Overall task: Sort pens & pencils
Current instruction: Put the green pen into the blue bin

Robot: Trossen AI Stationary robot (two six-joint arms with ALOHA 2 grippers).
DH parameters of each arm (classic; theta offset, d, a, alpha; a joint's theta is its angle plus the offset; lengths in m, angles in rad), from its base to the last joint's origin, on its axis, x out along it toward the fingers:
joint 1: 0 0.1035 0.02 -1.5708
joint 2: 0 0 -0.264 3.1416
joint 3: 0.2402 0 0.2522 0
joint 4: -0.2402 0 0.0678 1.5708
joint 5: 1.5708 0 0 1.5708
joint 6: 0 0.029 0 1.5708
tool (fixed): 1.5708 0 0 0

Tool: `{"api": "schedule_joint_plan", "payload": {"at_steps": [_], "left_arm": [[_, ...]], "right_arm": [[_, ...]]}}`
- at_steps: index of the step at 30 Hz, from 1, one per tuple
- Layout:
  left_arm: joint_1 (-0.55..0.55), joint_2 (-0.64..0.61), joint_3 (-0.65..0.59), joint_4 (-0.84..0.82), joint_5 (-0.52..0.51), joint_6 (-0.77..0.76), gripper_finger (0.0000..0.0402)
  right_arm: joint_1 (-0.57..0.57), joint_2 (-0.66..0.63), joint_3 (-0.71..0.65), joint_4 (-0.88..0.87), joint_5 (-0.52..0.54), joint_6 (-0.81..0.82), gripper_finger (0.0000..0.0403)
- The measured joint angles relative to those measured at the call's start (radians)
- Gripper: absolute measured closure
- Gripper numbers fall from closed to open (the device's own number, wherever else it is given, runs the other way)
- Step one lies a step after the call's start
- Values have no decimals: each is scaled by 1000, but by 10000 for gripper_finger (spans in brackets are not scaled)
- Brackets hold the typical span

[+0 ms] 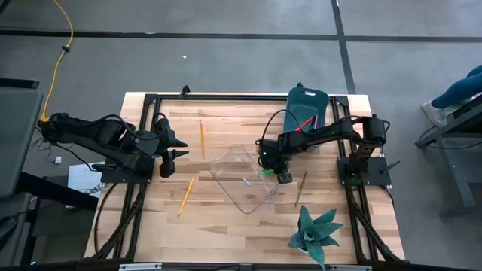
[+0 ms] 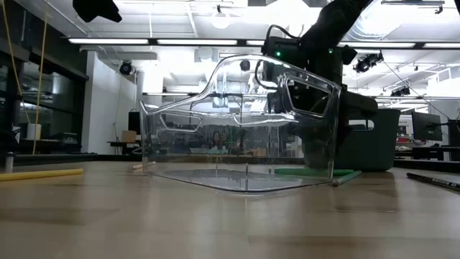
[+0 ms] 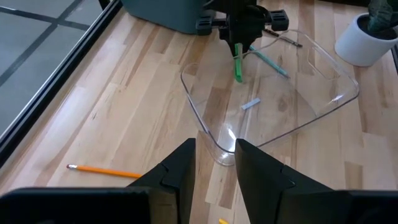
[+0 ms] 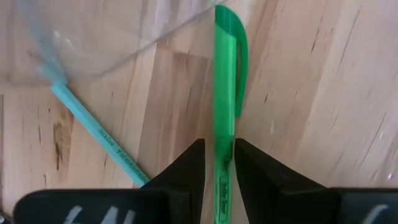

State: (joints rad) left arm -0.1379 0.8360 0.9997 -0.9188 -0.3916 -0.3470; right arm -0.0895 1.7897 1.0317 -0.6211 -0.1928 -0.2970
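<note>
Green translucent pen (image 4: 225, 81) between right pincer's open fingers beside clear bin (image 1: 242, 179)

bin (image 1: 242, 181) mid-table, plant (image 1: 314, 233) right-front

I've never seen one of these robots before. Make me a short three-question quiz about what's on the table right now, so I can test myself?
1. True or false: the right gripper has its jaws shut on a green pen.
2. Which of these lies inside the clear bin? A) a yellow pencil B) a small pale grey piece C) the potted plant
3. Fill in: the left gripper hangs with open jaws, holding ____.

Key
1. False: the green pen sits between the still-open jaws, at the bin's edge.
2. B: the small pale grey piece lies on the bin's floor; two yellow pencils and the plant are on the table outside it.
3. Nothing.
</note>
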Motion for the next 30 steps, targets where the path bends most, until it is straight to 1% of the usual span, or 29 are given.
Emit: {"api": "schedule_joint_plan", "payload": {"at_steps": [6,17,30], "left_arm": [[0,0,0,0,0,0,300],[0,0,0,0,0,-2,300],[0,0,0,0,-1,-2,300]], "right_arm": [[0,0,0,1,7,-1,327],[0,-1,0,1,9,0,371],[0,-2,0,1,10,1,374]]}}
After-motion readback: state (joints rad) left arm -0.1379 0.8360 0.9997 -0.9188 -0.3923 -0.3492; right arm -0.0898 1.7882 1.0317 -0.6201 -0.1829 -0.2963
